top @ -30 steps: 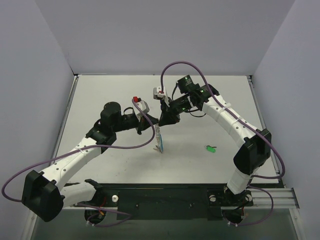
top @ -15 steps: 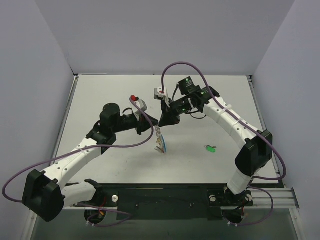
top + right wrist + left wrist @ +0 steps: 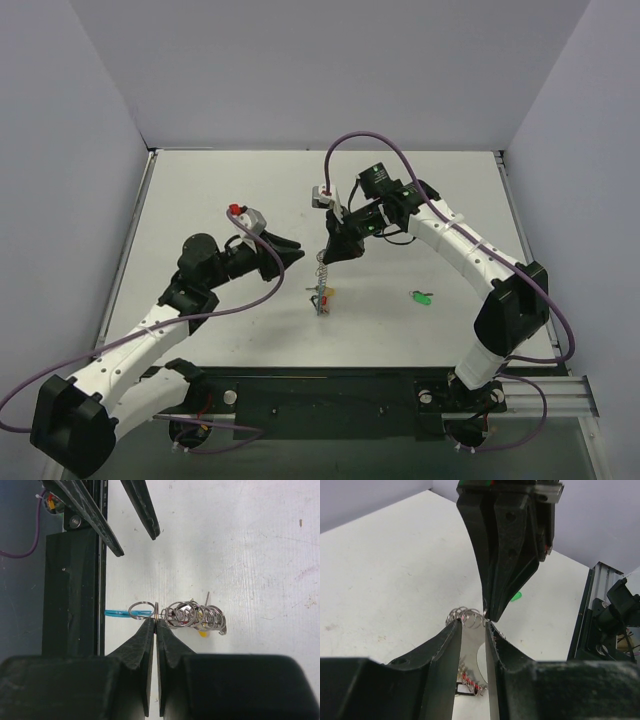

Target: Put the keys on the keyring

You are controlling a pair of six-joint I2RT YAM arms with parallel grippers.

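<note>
right gripper (image 3: 156,621): clenched on 1 loop of the keyring (image 3: 192,616), centre of the right wrist view
keyring: silver wire coils, hangs down from the right jaws, centre of the top view
blue segment (image 3: 117,613): sticks out left of the grip
keys (image 3: 187,621): red and yellowish bits among the coils, probably key heads, too small to be sure
left gripper (image 3: 292,260): released, jaws apart, holds nothing, just left of the keyring
green key (image 3: 420,297): alone on the table (image 3: 200,190), right of centre, apart from both grippers

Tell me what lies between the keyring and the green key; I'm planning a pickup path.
Nothing: the top view shows only bare table between the keyring and the green key.
</note>
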